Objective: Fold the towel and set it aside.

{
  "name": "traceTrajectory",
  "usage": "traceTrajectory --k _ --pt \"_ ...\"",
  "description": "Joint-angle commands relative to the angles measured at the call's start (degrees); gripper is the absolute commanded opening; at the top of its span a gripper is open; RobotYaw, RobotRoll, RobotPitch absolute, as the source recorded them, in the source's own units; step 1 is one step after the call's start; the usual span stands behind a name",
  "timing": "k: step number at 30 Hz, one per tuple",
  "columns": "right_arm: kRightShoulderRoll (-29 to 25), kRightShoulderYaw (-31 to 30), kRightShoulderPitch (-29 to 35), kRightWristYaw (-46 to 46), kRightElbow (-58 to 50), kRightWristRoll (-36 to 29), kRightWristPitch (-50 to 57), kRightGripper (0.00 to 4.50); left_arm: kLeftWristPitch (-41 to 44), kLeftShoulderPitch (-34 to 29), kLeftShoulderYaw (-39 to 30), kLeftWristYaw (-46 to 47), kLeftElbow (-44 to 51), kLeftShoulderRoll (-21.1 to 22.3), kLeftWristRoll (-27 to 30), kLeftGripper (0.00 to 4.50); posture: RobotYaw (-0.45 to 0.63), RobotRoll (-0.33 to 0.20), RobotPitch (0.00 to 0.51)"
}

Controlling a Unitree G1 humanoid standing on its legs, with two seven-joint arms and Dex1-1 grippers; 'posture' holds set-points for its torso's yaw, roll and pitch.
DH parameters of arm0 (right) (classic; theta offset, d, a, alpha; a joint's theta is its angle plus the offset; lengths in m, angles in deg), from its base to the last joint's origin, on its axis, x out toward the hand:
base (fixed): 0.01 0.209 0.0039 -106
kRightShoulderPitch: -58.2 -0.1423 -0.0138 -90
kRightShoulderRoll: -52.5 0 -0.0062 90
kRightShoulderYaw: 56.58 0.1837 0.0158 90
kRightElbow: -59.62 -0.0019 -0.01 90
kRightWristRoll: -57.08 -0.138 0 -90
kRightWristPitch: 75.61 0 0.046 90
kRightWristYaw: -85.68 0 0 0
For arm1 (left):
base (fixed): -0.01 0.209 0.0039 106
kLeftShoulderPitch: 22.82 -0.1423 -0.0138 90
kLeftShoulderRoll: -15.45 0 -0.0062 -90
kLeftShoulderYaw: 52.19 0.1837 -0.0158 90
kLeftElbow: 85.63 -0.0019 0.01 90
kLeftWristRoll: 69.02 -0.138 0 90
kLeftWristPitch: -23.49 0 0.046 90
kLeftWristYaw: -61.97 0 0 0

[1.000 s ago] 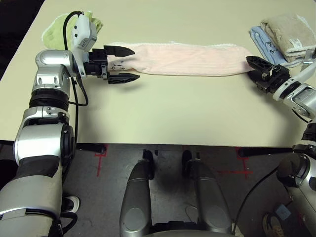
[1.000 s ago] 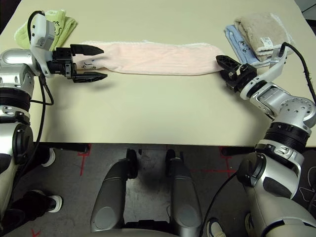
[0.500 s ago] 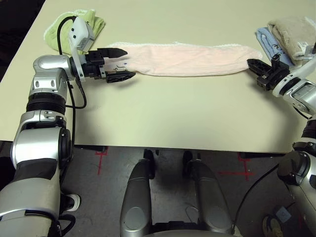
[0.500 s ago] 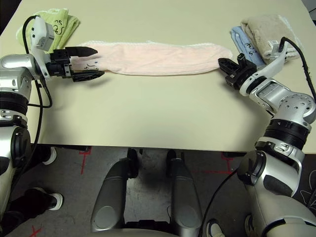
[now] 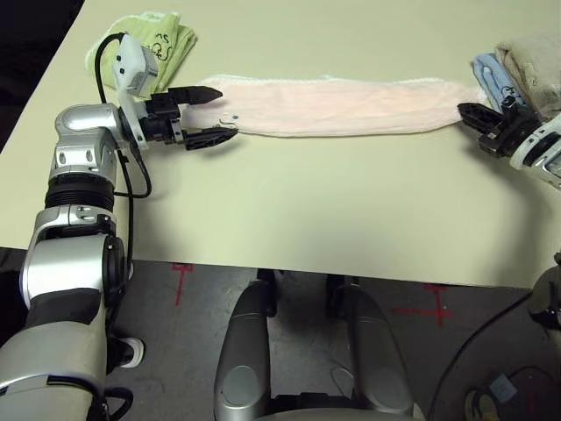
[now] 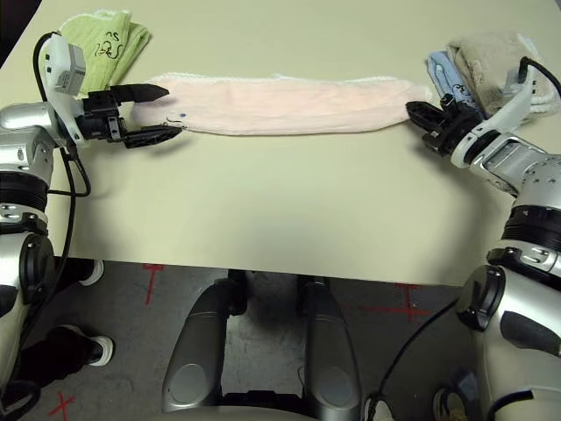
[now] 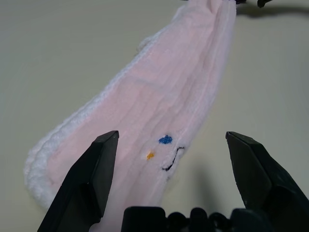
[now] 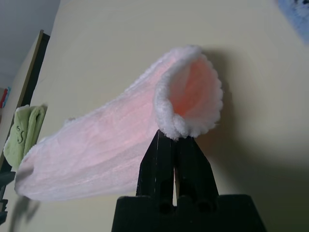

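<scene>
The right gripper (image 6: 424, 116) has its jaws pressed together on the rolled white trim at one end of the towel (image 5: 337, 105), lifting that end into a small open loop just off the table (image 5: 289, 202). The left gripper (image 5: 210, 113) has its jaws spread wide, one finger on each side of the towel's other end, apparently not touching it; that end carries a dark embroidered squiggle with a blue and an orange dot. The towel lies as a long narrow band parallel to the table's far edge, so the lengthwise fold looks done. Left, as I judge it: the left jaws must close, the ends be brought together, and the bundle set aside. A green towel (image 5: 156, 44) at the far left corner bears a dark curly mark, not readable as letters. Blue and beige cloths (image 6: 478, 61) lie at the far right edge; their tags are too small to read.
</scene>
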Motion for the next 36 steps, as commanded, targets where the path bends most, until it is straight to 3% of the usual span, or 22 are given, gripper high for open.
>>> traceTrajectory --k 1,16,21,29,36 --pt "-2.7 0.2 0.5 2.0 1.6 1.2 -1.6 0.05 1.1 -1.1 -1.1 1.2 1.5 0.6 1.0 4.5 0.08 0.0 0.403" --pt "-6.2 -4.6 2.7 11.6 -0.2 4.3 -5.7 0.05 0.0 -1.6 -1.7 0.5 3.6 -0.7 2.9 4.5 0.07 0.0 0.391" --pt "-8.4 -9.3 5.6 21.4 -4.6 6.7 -11.7 0.05 -0.2 -1.0 -1.4 0.3 3.3 -1.0 2.7 4.5 0.06 0.0 0.388" --pt "-8.2 -11.6 5.0 29.2 -10.2 5.9 -14.5 0.05 -0.1 -0.5 -1.0 -0.1 2.9 -1.5 2.5 4.5 0.06 0.0 0.388" --pt "-8.2 -21.5 4.8 32.1 -16.4 11.3 -15.8 0.05 -1.2 1.6 -0.6 0.1 0.7 -1.9 1.8 4.5 0.07 0.0 0.39"
